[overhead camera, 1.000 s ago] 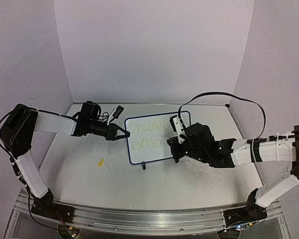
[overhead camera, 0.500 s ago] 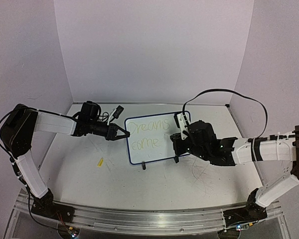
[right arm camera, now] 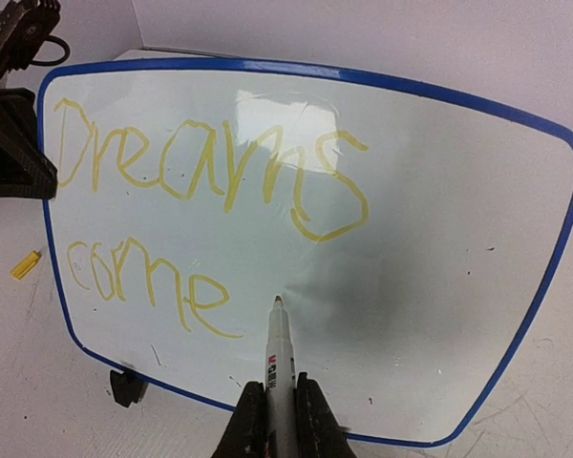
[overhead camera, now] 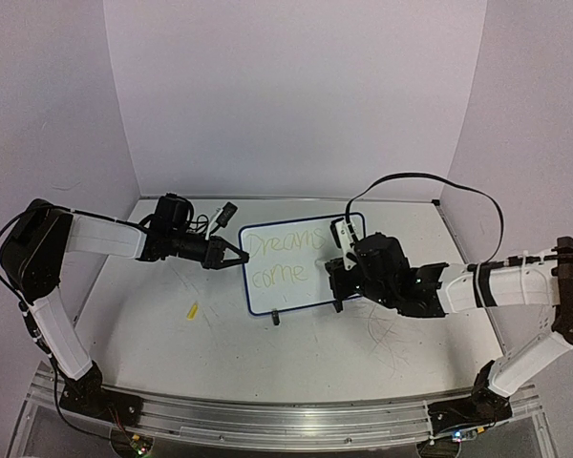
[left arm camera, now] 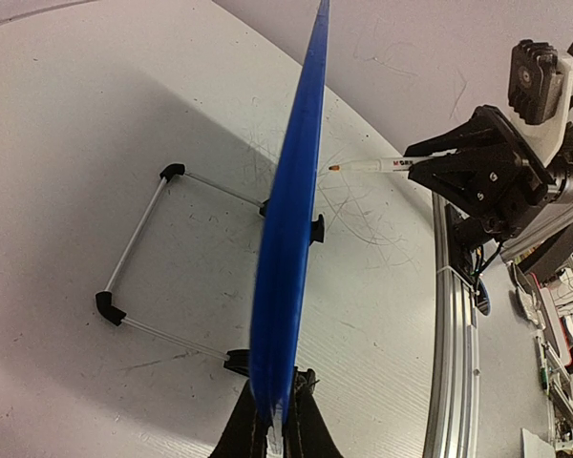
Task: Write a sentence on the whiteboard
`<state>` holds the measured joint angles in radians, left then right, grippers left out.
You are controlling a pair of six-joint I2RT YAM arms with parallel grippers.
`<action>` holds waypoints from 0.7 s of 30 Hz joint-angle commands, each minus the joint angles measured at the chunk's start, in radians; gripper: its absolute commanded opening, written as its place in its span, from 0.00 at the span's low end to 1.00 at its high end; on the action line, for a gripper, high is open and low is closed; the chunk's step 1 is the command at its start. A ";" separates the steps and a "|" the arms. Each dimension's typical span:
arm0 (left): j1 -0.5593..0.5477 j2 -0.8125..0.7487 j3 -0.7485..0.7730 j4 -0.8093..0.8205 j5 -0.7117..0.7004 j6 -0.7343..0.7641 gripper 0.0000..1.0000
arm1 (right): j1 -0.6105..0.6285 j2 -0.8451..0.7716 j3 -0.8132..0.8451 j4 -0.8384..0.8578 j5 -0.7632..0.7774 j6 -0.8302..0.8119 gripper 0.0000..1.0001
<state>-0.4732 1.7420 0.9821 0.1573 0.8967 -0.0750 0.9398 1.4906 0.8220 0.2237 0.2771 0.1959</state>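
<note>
Writing looks roughly two-thirds done: the small white rectangular whiteboard with blue rim [overhead camera: 288, 298], standing mid-frame in the top view on the scuffed white desk [overhead camera: 172, 353], carries yellow-green handwritten words [right arm camera: 239, 176] "Dreams" over "come", which reads unfinished, with a closing word not yet written. Left jaws clenched on the board's left rim. Right jaws grasping a white marker pen [right arm camera: 280, 358], its tip just right of "come", lower centre of the right wrist view; contact unclear.
</note>
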 commanded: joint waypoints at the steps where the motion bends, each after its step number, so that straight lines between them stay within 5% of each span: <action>1: -0.012 0.024 0.031 -0.021 -0.048 0.044 0.00 | -0.010 0.024 0.063 0.032 0.029 0.003 0.00; 21: -0.012 0.021 0.032 -0.022 -0.041 0.043 0.00 | -0.015 0.045 0.038 0.005 0.007 0.039 0.00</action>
<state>-0.4732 1.7420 0.9821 0.1570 0.8965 -0.0753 0.9257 1.5383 0.8749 0.2304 0.2899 0.2060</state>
